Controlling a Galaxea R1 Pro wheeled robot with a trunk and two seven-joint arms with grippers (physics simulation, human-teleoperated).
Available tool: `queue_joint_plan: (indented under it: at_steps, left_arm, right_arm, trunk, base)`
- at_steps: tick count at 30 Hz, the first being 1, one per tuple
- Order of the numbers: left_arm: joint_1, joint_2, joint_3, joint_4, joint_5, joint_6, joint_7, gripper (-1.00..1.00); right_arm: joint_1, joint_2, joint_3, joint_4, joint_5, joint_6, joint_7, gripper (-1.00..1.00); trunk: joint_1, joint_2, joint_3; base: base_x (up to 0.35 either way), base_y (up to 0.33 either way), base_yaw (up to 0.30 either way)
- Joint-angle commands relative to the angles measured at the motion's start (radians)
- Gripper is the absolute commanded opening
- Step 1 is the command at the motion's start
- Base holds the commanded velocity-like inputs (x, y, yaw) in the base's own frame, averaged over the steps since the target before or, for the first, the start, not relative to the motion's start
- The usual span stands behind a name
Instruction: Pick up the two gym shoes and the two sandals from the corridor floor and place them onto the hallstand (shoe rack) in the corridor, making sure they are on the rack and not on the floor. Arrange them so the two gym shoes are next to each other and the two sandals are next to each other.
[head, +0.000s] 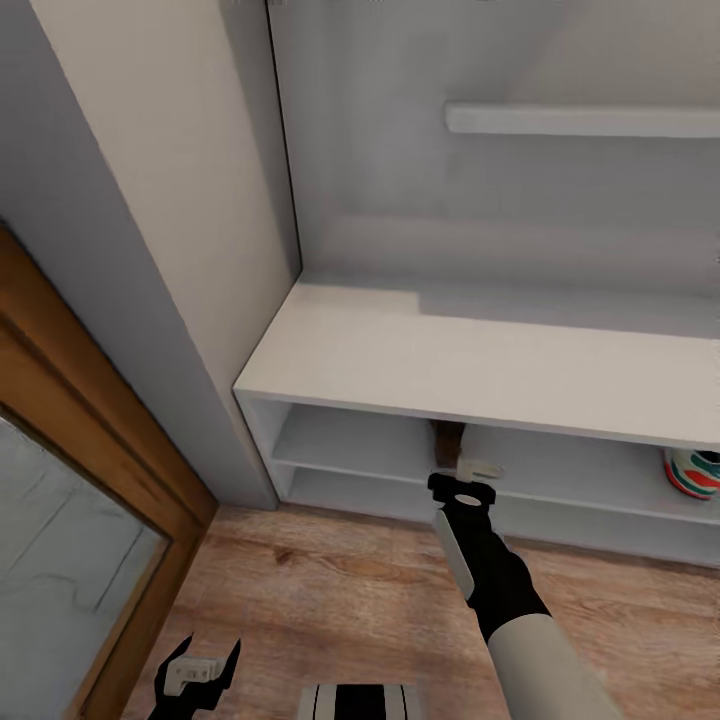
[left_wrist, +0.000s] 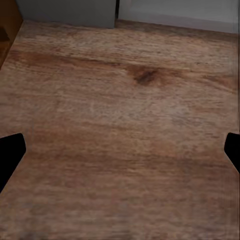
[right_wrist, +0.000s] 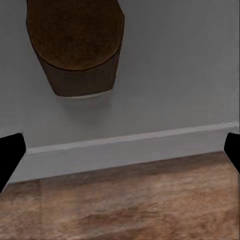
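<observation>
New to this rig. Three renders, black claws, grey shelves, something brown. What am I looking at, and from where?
It's a simulated two-armed robot tidying shoes. The big picture is from its head, looking down at a grey hallstand on the wood floor. The other two pictures come from cameras on each wrist, looking out between the gripper's fingers. The right gripper reaches toward the upper open shelf, open and empty; just beyond it a brown sandal lies on that shelf. The left gripper hangs low over bare floor, also open, holding nothing. At the right edge, one gym shoe sits on the same shelf, partly cut off.
</observation>
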Motion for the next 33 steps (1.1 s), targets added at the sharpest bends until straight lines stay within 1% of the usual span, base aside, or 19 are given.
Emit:
queue_joint_plan:
  at_steps: [1,18,28,33]
  left_arm:
    - [-0.001,0.0,0.009,0.0,-0.007,-0.003,-0.005,1.0]
    - [-0.001,0.0,0.009,0.0,-0.007,-0.004,-0.005,1.0]
    - [-0.001,0.0,0.009,-0.001,-0.007,-0.004,-0.005,1.0]
    - [-0.001,0.0,0.009,-0.001,-0.007,-0.004,-0.005,1.0]
  right_arm:
    - [0.0,0.0,0.001,-0.001,-0.01,0.002,-0.008,1.0]
    - [0.0,0.0,0.001,-0.001,-0.01,0.002,-0.008,1.0]
    - [0.0,0.0,0.001,0.001,-0.008,0.002,-0.008,1.0]
    - [0.002,0.0,0.002,0.023,-0.007,-0.001,-0.006,1.0]
  trunk:
    - [-0.001,0.0,-0.001]
    - [-0.001,0.0,-0.001]
    - [-0.001,0.0,-0.001]
    - [-0.001,0.0,-0.001]
  base:
    - [-0.333,0.0,0.0]
    - [-0.335,-0.003,0.0]
    - [-0.304,-0.112,0.0]
    - [-0.309,-0.068,0.0]
